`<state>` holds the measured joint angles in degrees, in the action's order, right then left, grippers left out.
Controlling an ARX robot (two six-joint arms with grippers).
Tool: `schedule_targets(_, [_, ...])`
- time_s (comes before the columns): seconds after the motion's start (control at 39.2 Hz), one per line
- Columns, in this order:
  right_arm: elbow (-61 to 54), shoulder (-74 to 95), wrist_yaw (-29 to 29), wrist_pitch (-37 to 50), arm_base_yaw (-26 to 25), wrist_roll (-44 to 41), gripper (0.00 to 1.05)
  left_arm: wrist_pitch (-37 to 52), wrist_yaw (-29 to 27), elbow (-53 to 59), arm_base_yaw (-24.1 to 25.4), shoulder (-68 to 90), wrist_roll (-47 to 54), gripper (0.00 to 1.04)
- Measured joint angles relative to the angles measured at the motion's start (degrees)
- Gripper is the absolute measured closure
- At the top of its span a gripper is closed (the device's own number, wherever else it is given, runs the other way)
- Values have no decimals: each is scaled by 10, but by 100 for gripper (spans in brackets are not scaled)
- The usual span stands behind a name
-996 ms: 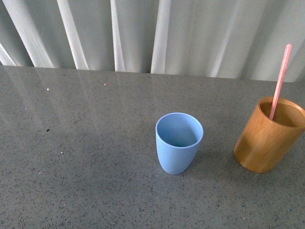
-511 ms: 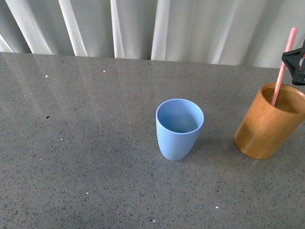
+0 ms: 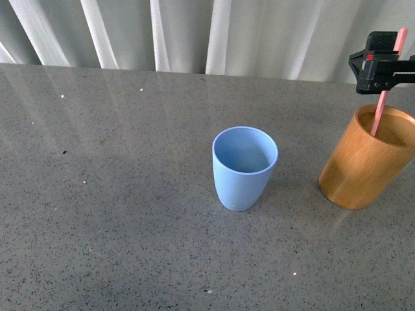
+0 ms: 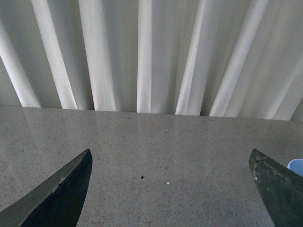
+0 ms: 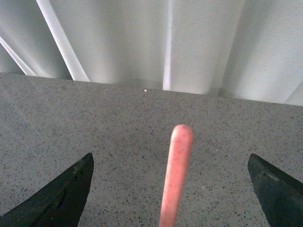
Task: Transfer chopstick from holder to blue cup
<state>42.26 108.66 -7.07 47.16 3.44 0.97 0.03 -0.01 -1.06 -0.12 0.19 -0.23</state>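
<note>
Front view: holder [image 3: 368, 160] is noted at about 3 o'clock from the blue cup [image 3: 245, 167], the two apart, both upright on the grey tabletop [image 3: 117, 194]. The chopstick [image 3: 388, 81] is seen standing in the holder, foot hidden inside, its long axis near upright with the top leaning toward 1 o'clock. The right gripper [image 5: 170, 161] is placed high on the shaft, over the holder's mouth, and is plainly the nearer arm. The left gripper [image 4: 170, 189] is not seen in the front view at all. In the right wrist view the pink stick is found midway between the two dark fingers [image 5: 61, 196], with bare tabletop showing on either side of it. The jaws are therefore recorded as spread wide, bracketing the stick but not touching it; nothing is pinched. How deep the stick sits between the fingers cannot be told. In the left wrist view the left jaws are likewise spread, with nothing between them but tabletop and curtain [image 4: 151, 52], and only a sliver of the blue cup at the frame edge. Judgement: closure across the shaft is called for next. A lift along the stick's own axis would follow, high enough for the foot to clear the rim. A carry toward 9 o'clock to the blue cup would come after that. The lean may let the stick pivot in a light pinch.
</note>
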Motion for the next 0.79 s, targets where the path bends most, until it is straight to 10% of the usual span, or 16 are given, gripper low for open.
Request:
schedule_targets(0.15, [23,23,8,-2,18,3,11,0,0,0,0,0,0,7])
schedule_targets(0.79, [-6,-10,21,16,44,4,104,0,0,0,0,0,0,7])
